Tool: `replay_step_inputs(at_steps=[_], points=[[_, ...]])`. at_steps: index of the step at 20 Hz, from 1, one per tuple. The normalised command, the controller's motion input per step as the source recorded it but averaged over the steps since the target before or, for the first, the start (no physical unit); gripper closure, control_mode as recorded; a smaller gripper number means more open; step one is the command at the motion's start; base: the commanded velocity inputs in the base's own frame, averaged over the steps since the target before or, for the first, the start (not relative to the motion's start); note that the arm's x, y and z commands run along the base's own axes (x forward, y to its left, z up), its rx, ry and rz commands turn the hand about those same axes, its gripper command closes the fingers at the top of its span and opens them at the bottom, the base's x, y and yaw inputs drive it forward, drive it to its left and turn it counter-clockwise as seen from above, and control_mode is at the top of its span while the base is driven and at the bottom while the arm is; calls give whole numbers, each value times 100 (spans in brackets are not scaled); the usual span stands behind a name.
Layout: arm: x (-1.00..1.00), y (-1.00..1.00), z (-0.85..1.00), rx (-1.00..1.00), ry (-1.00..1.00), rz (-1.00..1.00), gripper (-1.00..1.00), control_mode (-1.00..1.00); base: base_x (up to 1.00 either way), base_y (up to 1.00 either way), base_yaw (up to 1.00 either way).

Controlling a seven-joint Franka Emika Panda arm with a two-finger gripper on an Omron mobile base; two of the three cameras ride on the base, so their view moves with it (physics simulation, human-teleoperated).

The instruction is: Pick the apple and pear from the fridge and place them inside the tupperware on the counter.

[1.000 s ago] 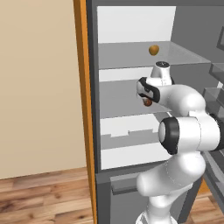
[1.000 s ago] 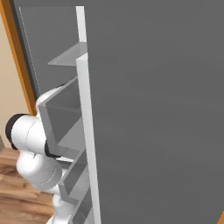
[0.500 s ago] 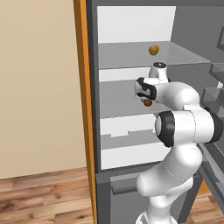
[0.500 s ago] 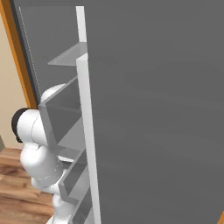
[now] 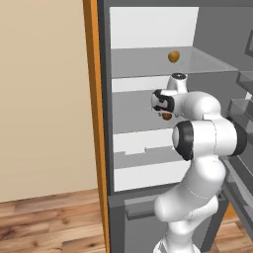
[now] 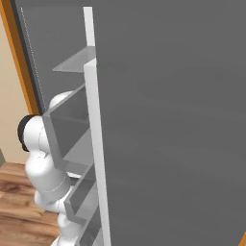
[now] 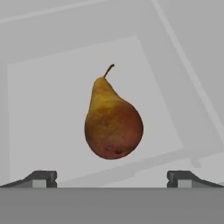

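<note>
Gripper (image 7: 112, 177) spread wide, nothing held; pear (image 7: 113, 124) dead ahead between fingertips, stem end pointing away, on fridge (image 5: 148, 29) shelf.

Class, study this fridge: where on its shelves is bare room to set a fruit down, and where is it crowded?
Top glass shelf: bare from the orange-yellow fruit leftward to the fridge wall. Shelf below: bare on both sides of the pear and behind it. Crowded just in front of the pear, where the open claw faces it.
</note>
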Motion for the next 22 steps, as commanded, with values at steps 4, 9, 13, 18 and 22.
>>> replay_step_inputs(at_steps=[4, 9, 13, 18, 22], points=[[15, -8, -13, 0, 0, 0, -100, -100, 0, 0, 0], [16, -7, -9, 0, 0, 0, -100, -100, 0, 0, 0], [16, -3, 0, 0, 0, 0, -100, -100, 0, 0, 0], [15, -1, -2, 0, 0, 0, -100, -100, 0, 0, 0], [4, 0, -8, 0, 0, 0, -100, -100, 0, 0, 0]])
